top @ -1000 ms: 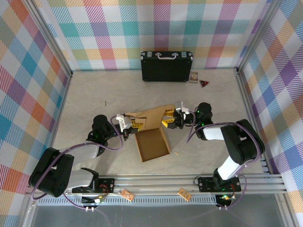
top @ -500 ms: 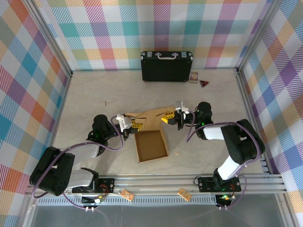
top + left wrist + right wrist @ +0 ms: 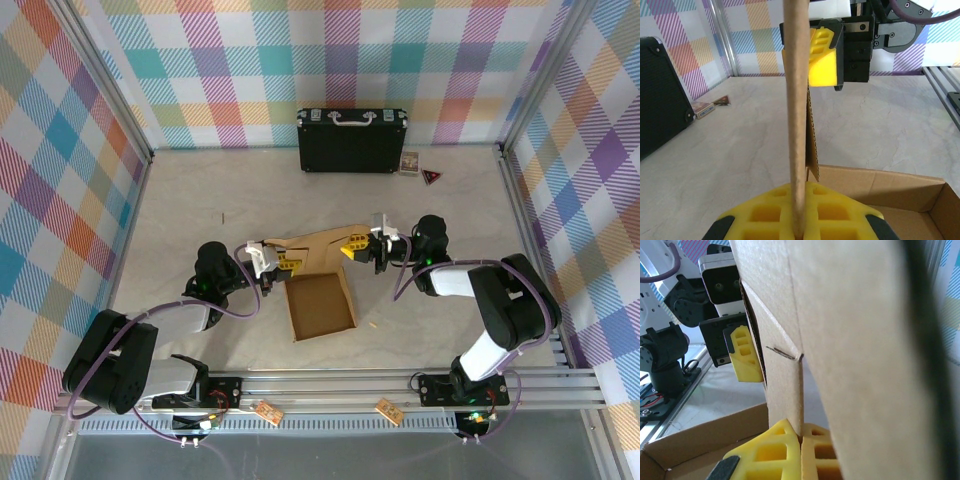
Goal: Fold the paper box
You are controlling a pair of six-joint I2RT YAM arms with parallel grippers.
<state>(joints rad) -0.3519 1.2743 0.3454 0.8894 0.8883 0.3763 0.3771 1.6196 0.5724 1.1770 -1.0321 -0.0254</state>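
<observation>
Currently pinching paper box (image 3: 322, 305) flap: left gripper (image 3: 285, 264), right gripper (image 3: 352, 250).
Well apart, far: black case (image 3: 352, 140); bare table (image 3: 200, 200) left and right.

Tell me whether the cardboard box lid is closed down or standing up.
Standing up: the lid rises from the open box, held by the left gripper and right gripper.

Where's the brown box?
In the top view, the paper box sits in the middle, between the left gripper and right gripper, both pinching its raised flap.
</observation>
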